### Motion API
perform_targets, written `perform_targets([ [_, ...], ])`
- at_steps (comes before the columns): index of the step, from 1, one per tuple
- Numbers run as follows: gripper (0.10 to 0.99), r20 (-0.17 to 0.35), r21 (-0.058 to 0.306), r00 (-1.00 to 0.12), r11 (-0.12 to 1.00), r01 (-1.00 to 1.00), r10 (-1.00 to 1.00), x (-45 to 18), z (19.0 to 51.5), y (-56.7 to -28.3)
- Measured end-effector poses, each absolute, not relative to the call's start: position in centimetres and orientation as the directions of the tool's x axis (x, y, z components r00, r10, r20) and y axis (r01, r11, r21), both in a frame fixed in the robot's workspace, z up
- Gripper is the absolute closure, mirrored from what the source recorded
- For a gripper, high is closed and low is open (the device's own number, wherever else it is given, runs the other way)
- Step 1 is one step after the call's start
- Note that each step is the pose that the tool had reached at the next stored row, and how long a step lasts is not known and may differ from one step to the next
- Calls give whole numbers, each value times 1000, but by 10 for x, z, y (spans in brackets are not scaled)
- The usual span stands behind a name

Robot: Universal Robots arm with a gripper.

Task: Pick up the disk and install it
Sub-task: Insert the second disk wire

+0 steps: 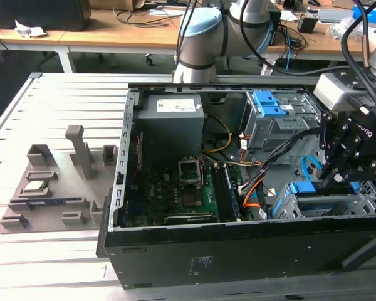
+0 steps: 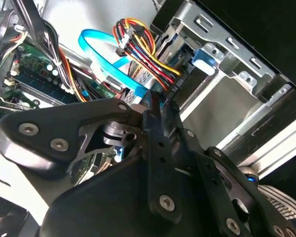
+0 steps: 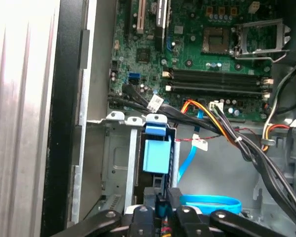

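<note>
The gripper (image 1: 337, 170) is down inside the open computer case (image 1: 175, 248), at the case's front corner on the exterior view's right, right over the lower drive cage (image 1: 288, 210). In the first wrist view its black fingertips (image 3: 160, 205) look pinched together on the edge of the disk (image 3: 156, 155), whose blue carrier bracket sits in the cage slot, though I can't say for sure whether they're actually touching it. In the exterior view the disk (image 1: 301, 187) shows as a blue strip at the top of that cage, so it seems to be mostly seated.

A light blue SATA cable (image 2: 106, 59) loops just beside the fingers, next to a red-yellow-black power cable bundle (image 2: 143, 52). Further in are the motherboard (image 3: 207, 59) with its RAM slots (image 3: 214, 81), and an upper drive bay (image 1: 267, 103) with blue latches along the case's far edge. Left of the case on the metal worktop (image 1: 25, 125) lies a grey parts fixture (image 1: 50, 188).
</note>
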State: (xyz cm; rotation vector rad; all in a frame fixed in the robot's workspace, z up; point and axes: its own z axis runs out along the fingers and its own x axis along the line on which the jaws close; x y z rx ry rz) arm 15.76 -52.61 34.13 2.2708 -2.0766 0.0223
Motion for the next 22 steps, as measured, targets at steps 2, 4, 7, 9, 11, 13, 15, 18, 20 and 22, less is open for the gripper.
perform_targets([
  [2,855,56,38,90,-88,-995,-994,158,351,-525],
  [4,933,57,38,90,-88,-995,-994,158,352,-524],
  [7,980,55,42,90,-88,-995,-994,159,351,-524],
  [9,980,54,53,91,-88,-995,-994,165,349,-524],
  [11,980,53,63,92,-88,-994,-994,171,347,-524],
  [13,980,51,85,92,-88,-993,-994,179,342,-524],
  [15,980,51,85,93,-88,-992,-994,179,341,-524],
  [18,980,49,85,93,-88,-992,-994,178,344,-524],
  [20,980,51,85,93,-88,-992,-994,178,356,-524],
  [22,980,51,85,93,-88,-992,-994,178,372,-524],
])
